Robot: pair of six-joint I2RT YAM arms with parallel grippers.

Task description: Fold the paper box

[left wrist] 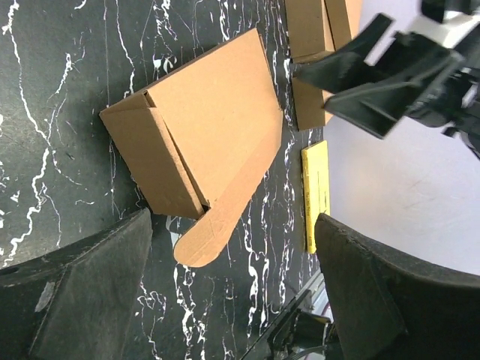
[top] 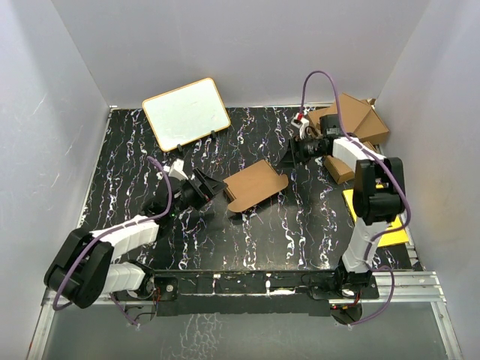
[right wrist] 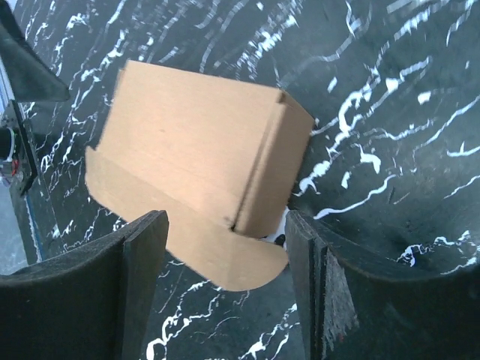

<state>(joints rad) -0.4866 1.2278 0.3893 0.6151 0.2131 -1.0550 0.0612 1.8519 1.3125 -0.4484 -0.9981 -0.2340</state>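
The paper box point(top: 255, 185) is plain brown cardboard, folded into a flat carton, and lies on the black marbled table point(top: 247, 240) near its middle. A rounded flap point(left wrist: 202, 240) sticks out along its lower edge. My left gripper point(top: 216, 185) stands just left of the box, open, and its fingers point(left wrist: 90, 292) are apart from the cardboard. My right gripper point(top: 288, 157) is at the box's right end, also open. In the right wrist view the box point(right wrist: 195, 142) sits ahead of the right gripper point(right wrist: 225, 300), with the flap's rounded end point(right wrist: 247, 270) reaching between the fingers point(right wrist: 337, 292), which do not grip it.
A white board with a wooden rim point(top: 186, 112) leans at the back left. Larger brown cartons point(top: 356, 124) are stacked at the back right. A yellow sheet point(top: 375, 221) lies under the right arm. White walls close in the table on three sides.
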